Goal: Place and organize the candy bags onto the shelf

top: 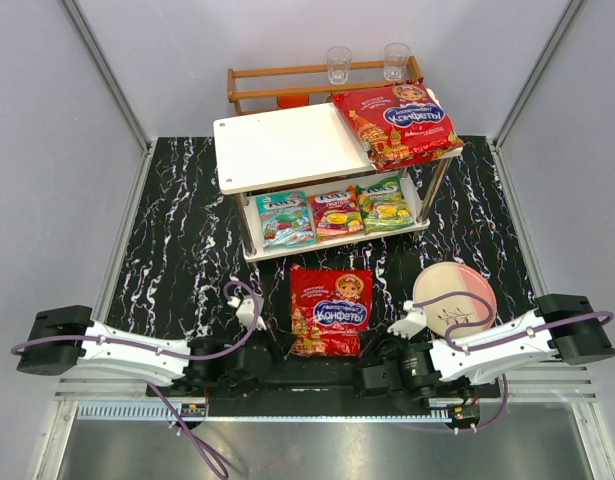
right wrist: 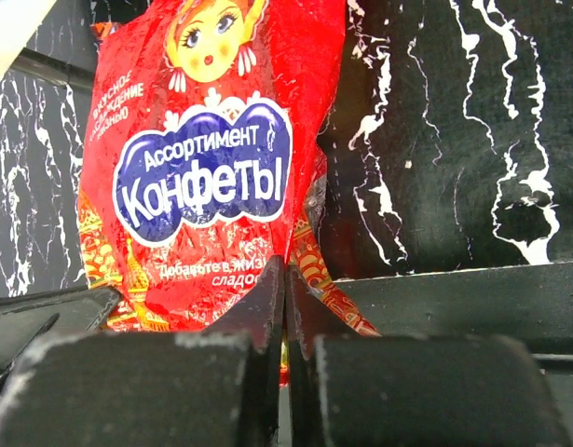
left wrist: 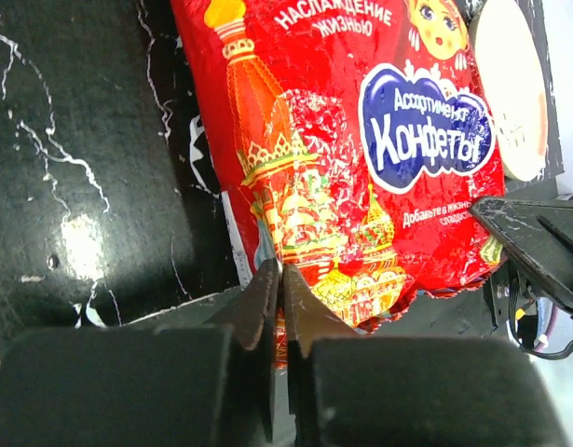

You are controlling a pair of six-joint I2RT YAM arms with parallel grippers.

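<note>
From above, the shelf (top: 287, 150) stands at the far side of the surface (top: 177, 260). A second red bag (top: 397, 122) lies on the right end of its top tier. A teal bag (top: 285, 218), a red-orange bag (top: 337, 212) and a green-yellow bag (top: 385, 204) lie side by side on the lower tier. The red bag (top: 331, 310) lies flat on the surface near the arms, just left of the plate (top: 453, 298). The left hand (top: 279, 350) and right hand (top: 372, 350) are at its two near corners.

Left wrist view: the left hand (left wrist: 277, 270) is pressed together, pinching the red bag (left wrist: 361, 140) at its near-left edge.

Right wrist view: the right hand (right wrist: 284, 270) is pressed together on the near-right edge of the red bag (right wrist: 211, 168) — a sliver of wrapper shows between its fingers.
</note>
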